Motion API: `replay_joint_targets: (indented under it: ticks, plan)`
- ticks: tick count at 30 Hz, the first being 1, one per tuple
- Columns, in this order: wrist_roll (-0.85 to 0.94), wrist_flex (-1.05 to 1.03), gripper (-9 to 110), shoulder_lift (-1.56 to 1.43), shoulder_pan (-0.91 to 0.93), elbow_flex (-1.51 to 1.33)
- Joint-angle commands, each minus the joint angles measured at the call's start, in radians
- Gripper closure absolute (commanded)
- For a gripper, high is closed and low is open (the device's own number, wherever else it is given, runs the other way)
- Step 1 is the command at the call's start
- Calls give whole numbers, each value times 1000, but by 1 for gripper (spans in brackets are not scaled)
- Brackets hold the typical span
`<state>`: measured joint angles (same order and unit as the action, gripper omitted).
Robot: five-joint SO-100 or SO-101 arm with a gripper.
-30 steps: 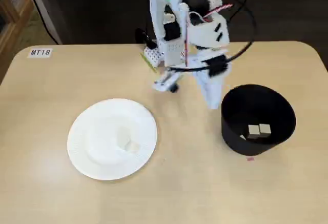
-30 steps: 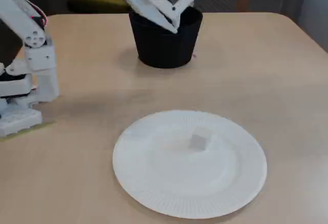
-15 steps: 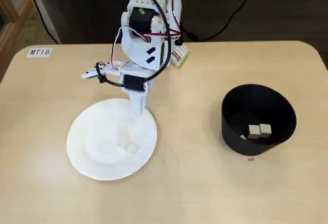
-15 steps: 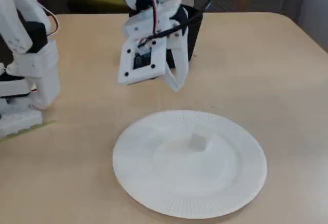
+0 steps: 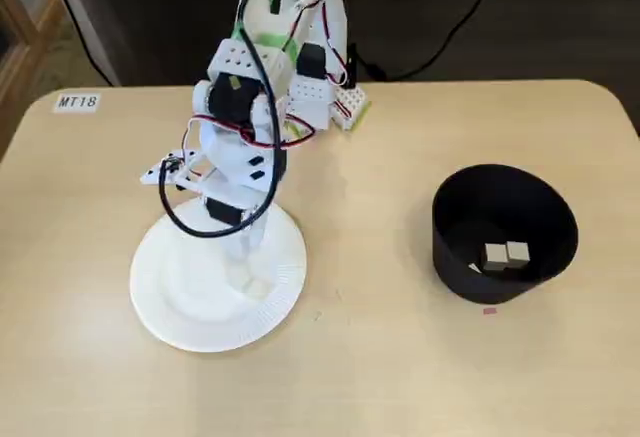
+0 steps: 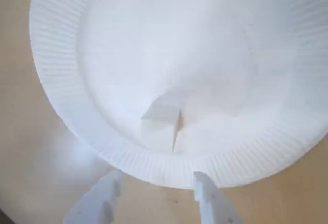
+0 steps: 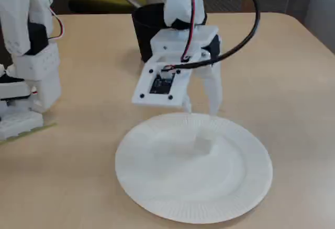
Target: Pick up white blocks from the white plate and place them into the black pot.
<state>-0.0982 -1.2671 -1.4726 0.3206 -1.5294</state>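
Note:
The white plate (image 5: 165, 309) lies on the left half of the table. In the wrist view, two white blocks (image 6: 158, 127) sit close together on the plate (image 6: 56, 80) near its rim, the second (image 6: 202, 131) to the right. A fixed view shows one block (image 7: 203, 145) clearly. My gripper (image 6: 157, 177) hangs open just above the rim, short of the blocks, with nothing between its fingers (image 6: 100, 203). Both fixed views show the gripper (image 5: 248, 255) (image 7: 201, 109) pointing down over the plate (image 7: 157, 208). The black pot (image 5: 452, 249) stands at the right with two white blocks (image 5: 506, 254) inside.
The arm's base (image 5: 320, 97) stands at the table's back edge. A label reading MT18 (image 5: 78, 102) is stuck at the back left corner. In a fixed view the pot (image 7: 142, 40) is partly hidden behind the arm, and a white base (image 7: 26, 82) stands at the left.
The arm swung from beside the pot over to the plate and came down. The gripper now hangs open over the plate's rim near the blocks.

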Motion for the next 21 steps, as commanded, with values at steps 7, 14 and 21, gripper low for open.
replay_joint_targets:
  ticks: [7, 14, 21]
  plan:
    - [-58, -26, 74, 60, 21, 48]
    - [-67, -12, 75, 124, 32, 74]
    - [-67, 23, 75, 181, 28, 104]
